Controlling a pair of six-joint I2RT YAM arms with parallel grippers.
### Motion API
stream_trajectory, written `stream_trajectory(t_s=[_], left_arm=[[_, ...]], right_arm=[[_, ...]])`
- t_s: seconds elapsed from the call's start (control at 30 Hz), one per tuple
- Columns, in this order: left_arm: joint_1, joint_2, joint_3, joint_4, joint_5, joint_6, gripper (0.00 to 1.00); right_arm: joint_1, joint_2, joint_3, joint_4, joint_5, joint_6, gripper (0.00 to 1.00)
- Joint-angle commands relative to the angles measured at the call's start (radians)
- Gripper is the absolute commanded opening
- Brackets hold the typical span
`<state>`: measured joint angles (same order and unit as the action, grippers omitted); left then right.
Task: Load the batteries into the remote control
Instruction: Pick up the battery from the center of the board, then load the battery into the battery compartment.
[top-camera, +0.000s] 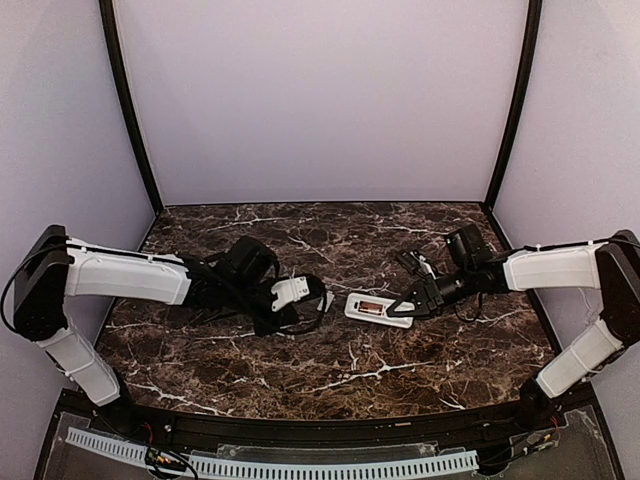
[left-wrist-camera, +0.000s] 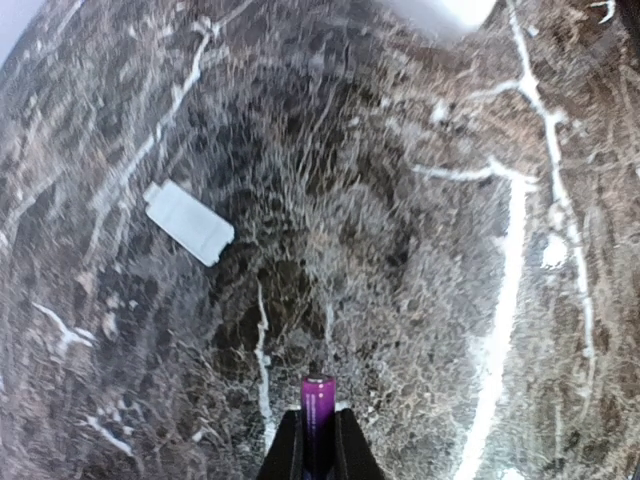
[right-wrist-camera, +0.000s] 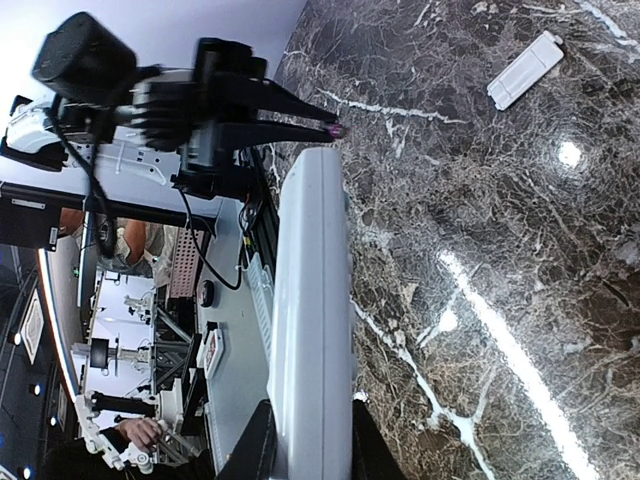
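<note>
Closest to the left wrist lens, the left gripper (left-wrist-camera: 318, 442) is clamped tight on a purple battery (left-wrist-camera: 318, 398), which sticks out past its two black fingertips toward the dark brown marble table (top-camera: 300, 385). Whether the battery's end touches the stone is not clear. Beyond it and off to the left, a small white cover piece (left-wrist-camera: 189, 223) lies flat on the table, well apart from the battery.

From above, the remote control (top-camera: 378, 309) sits near the middle of the table, a little right of centre. It is a slim white handset with a brownish recess showing on its upper face. The right gripper (top-camera: 408, 308) has its jaws closed on the right end of the remote. The left arm reaches in from the left, and its gripper is near the remote's other end with a small gap between them. In the right wrist view, the purple tip shows just past the far end of the white handset.
</note>
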<state>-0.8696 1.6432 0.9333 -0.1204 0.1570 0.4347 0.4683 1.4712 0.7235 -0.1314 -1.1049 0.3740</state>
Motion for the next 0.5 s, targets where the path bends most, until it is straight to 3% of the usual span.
stream_trajectory(t_s=[0.0, 0.17, 0.47], left_arm=[[-0.058, -0.111, 0.114, -0.121, 0.052, 0.075, 0.0], [-0.13, -0.078, 0.259, -0.276, -0.031, 0.101, 0.0], [-0.254, -0.011, 0.399, -0.387, -0.16, 0.177, 0.0]], right_arm=[[0.022, 0.021, 0.013, 0.063, -0.038, 0.011, 0.0], [0.055, 0.037, 0.008, 0.124, -0.059, 0.04, 0.0], [0.111, 0.085, 0.017, 0.218, -0.067, 0.08, 0.0]])
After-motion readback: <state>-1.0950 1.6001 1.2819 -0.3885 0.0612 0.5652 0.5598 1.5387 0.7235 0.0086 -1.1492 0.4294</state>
